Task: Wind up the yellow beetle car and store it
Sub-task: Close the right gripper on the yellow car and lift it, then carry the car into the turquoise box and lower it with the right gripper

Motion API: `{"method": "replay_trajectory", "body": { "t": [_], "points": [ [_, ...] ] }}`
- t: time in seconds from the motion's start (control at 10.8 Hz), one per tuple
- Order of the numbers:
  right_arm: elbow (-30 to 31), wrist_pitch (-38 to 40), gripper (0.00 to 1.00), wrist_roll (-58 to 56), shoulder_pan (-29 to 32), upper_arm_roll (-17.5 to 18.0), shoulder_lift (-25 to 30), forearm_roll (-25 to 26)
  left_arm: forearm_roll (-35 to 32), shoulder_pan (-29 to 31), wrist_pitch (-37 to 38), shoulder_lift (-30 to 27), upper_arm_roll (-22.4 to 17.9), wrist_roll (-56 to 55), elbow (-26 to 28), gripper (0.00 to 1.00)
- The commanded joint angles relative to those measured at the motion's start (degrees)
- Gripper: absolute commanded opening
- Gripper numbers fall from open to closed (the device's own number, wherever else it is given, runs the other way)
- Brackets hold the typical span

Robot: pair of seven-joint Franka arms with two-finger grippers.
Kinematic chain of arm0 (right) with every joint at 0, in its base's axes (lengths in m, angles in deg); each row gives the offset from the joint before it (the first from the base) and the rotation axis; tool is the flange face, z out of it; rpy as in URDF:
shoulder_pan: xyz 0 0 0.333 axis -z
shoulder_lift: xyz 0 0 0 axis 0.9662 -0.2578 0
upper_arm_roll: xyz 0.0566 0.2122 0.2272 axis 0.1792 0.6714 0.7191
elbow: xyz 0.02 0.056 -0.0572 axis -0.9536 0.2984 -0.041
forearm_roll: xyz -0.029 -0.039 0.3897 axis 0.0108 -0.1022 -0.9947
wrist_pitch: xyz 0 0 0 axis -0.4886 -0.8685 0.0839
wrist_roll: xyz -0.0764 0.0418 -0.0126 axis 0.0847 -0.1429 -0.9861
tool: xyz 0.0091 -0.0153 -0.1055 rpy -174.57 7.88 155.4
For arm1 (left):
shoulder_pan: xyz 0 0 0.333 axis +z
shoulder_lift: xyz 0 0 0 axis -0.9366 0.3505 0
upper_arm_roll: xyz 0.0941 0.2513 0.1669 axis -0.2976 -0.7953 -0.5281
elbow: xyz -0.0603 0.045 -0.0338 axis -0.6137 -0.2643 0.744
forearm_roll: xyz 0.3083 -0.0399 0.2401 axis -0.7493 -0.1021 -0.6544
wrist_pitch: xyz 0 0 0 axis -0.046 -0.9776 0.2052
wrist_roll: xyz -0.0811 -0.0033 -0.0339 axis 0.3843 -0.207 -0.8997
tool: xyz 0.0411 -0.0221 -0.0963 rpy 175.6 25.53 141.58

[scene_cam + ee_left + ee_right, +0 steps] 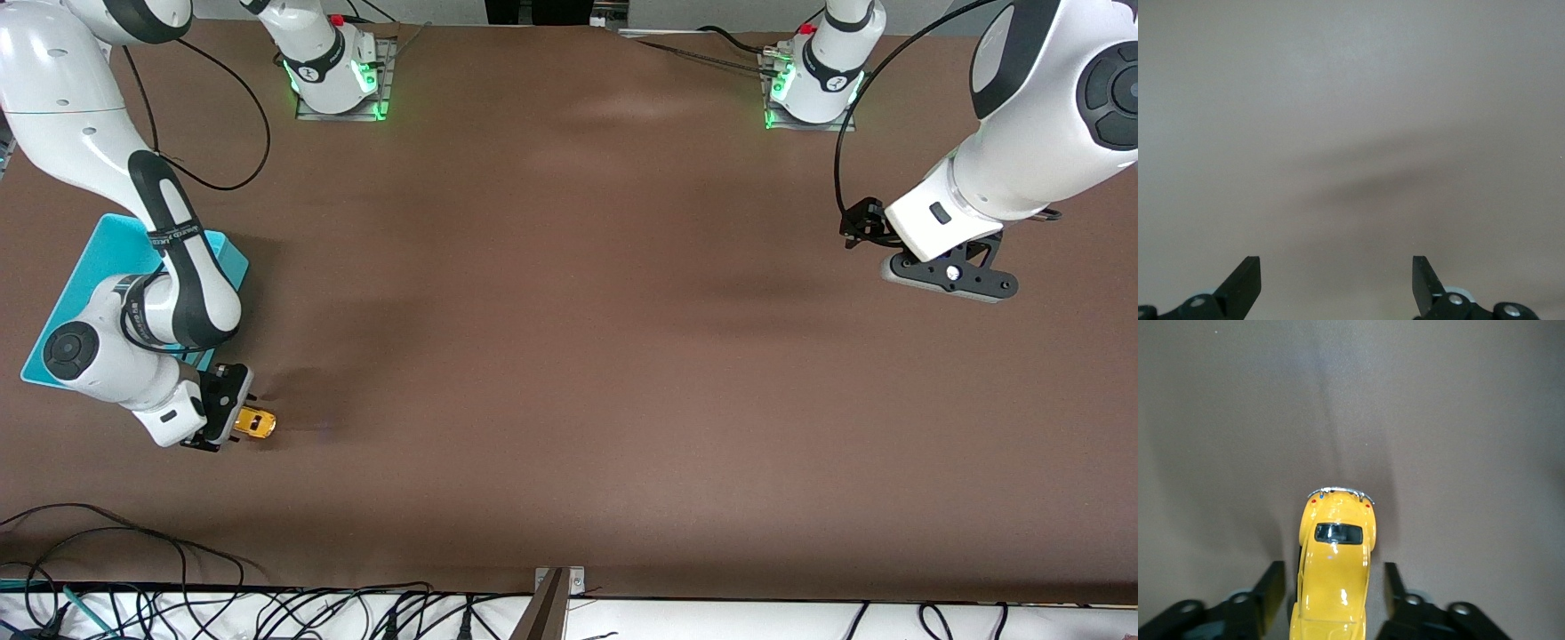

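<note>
The yellow beetle car (257, 423) stands on the brown table at the right arm's end, nearer to the front camera than the cyan bin (93, 262). My right gripper (240, 418) is low at the car, with its fingers on either side of the car's body. In the right wrist view the car (1335, 567) lies between the two fingers (1273, 585) with a small gap on each side, so the gripper (1333, 587) is open around it. My left gripper (951, 277) waits open and empty above bare table at the left arm's end; its fingers (1245, 277) stand wide apart.
The right arm's elbow hangs over the cyan bin and hides part of it. Cables (133, 569) lie along the table's front edge. A metal bracket (556, 587) sits at the middle of that edge.
</note>
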Motion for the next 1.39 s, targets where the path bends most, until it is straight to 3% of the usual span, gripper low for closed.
{"method": "replay_trajectory", "body": {
  "t": [0.0, 0.09, 0.28, 1.02, 1.3],
  "points": [
    [-1.8, -0.1, 0.15, -2.0, 1.0, 1.1, -1.2, 0.3, 0.4, 0.2, 1.2, 0.2, 0.1, -0.3, -0.7, 1.00],
    [-1.8, -0.1, 0.07, -2.2, 1.0, 1.2, -1.1, 0.3, 0.4, 0.2, 1.2, 0.2, 0.0, -0.4, -0.7, 1.00],
    [-1.8, 0.5, 0.02, -2.8, 1.0, 1.9, 0.1, 0.3, 0.4, 0.2, 1.2, 0.2, 0.1, -0.4, -0.6, 1.00],
    [-1.1, 24.5, 0.02, -3.7, 1.3, 2.9, 16.9, -0.4, 0.4, 0.1, 1.3, 0.2, 0.3, -0.3, -0.5, 1.00],
    [0.1, 31.3, 0.02, -10.1, 4.2, 2.9, 22.7, -3.0, 0.4, 0.1, 1.3, 0.2, 0.3, -0.3, -0.7, 1.00]
  ]
}}
